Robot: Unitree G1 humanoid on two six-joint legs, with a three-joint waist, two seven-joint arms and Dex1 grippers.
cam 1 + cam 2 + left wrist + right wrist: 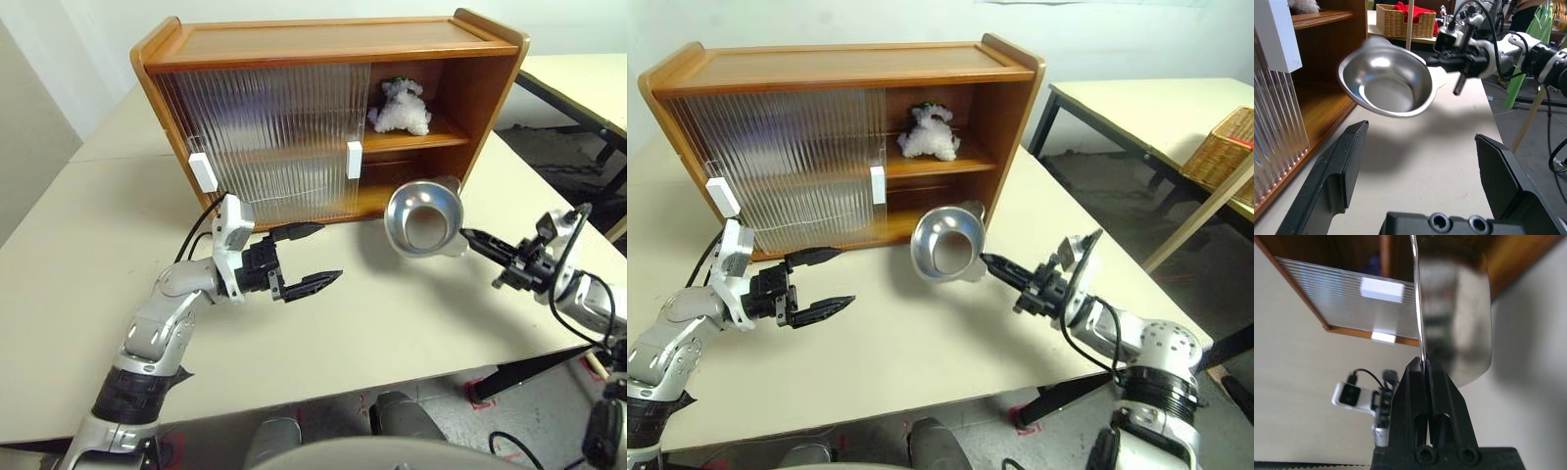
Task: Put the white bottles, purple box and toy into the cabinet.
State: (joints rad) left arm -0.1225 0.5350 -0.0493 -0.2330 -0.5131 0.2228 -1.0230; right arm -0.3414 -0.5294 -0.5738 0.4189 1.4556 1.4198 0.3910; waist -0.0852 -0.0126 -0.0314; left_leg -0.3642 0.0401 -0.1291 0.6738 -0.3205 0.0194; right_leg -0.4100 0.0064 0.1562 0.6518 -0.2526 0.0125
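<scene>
Right gripper (472, 238) pinching steel bowl (423, 219) rim — aloft beside cabinet (323, 117)

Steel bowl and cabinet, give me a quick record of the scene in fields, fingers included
steel bowl: held off the table by its rim, tilted, in front of the cabinet's open right side
right gripper: fingers shut on the bowl's rim
left gripper: fingers open, holding nothing, over the table
cabinet: sliding doors cover the left part
toy: on the upper shelf, right side
</scene>
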